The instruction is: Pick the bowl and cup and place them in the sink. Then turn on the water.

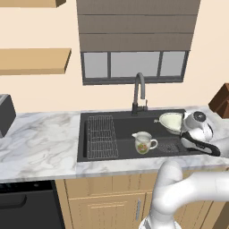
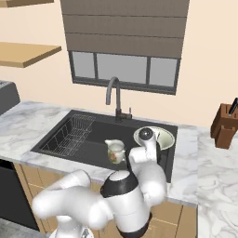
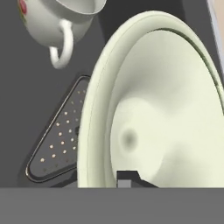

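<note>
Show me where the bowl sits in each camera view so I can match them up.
Left base view: the bowl is right of centre, over the sink's back right corner, beside the gripper.
Right base view: the bowl is centre-right, partly behind the arm's wrist.
Hand view: the bowl spans the centre and right, tilted, rim toward the camera.
Shared landmark: the cream jug in the basin.

The bowl (image 1: pixel 171 121) sits tilted at the sink's (image 1: pixel 120 127) right end, the jug (image 1: pixel 143 142) to its left in the basin, the rack (image 1: pixel 102 136) further left, the faucet (image 1: pixel 139 91) behind.
</note>
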Robot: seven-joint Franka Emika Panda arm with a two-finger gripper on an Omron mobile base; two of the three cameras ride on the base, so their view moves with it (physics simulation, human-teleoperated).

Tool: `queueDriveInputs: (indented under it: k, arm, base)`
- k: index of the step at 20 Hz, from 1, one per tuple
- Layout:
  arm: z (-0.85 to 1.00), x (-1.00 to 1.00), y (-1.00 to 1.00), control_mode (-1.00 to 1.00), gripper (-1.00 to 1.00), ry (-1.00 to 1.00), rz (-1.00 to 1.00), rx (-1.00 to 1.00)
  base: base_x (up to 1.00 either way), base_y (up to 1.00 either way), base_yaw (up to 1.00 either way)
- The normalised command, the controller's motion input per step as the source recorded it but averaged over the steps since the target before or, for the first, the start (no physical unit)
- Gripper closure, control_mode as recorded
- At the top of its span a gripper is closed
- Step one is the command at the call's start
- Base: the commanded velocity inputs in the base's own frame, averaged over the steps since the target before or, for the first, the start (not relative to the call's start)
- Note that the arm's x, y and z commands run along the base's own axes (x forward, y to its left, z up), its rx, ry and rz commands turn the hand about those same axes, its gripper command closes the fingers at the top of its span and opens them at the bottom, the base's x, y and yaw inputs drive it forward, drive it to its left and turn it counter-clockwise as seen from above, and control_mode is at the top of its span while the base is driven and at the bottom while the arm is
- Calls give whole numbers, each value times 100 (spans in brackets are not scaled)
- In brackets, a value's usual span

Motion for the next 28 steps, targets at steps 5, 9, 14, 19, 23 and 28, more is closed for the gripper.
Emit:
queueDriveInputs:
  k: [5,9,14,19,23,28]
  arm:
    - [-17,1,7,-100,100,1,0,-1]
    - [-28,0,14,-100,100,4,0,-3]
    - [-32,0,22,-100,100,7,0,-6]
    - [-20,1,33,-100,100,16,0,-8]
    - [-4,0,19,-100,100,23,0,-3]
    - [-6,0,11,-100,100,24,0,-1]
  base:
    - [0,0,0]
    - [0,0,0]
    - [0,0,0]
    - [0,0,0]
    - [0,0,0]
    - [0,0,0]
